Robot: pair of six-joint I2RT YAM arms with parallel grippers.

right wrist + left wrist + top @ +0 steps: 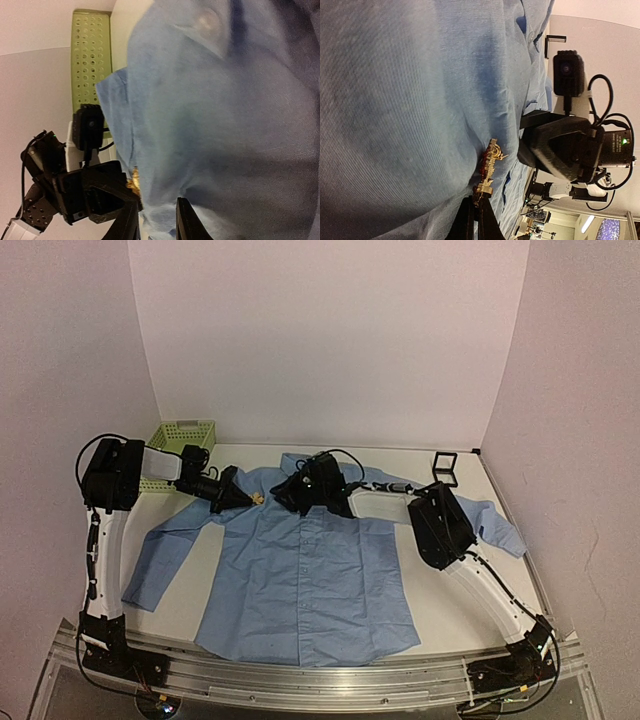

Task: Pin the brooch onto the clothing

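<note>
Looking down from above, you see the shirt [310, 580] spread front-up on the table [445, 615]. Your left claw [247, 498] sits at the shoulder just left of the collar with the brooch [259, 498] at its tip. The right claw [287, 495] faces it from close by.

On the left wrist camera, the left claw [477, 202] is clamped together on the lower end of the brooch [488, 165], a gold piece with red in it. The brooch lies against the blue cloth of the shirt [410, 100].

On the right wrist camera, the right claw [156, 201] stands a little apart, with the shirt [225, 125] showing in the gap. Whether it presses the cloth you cannot tell. The brooch [134, 181] glints just beside its left finger, at the tip of the left claw [127, 192].
</note>
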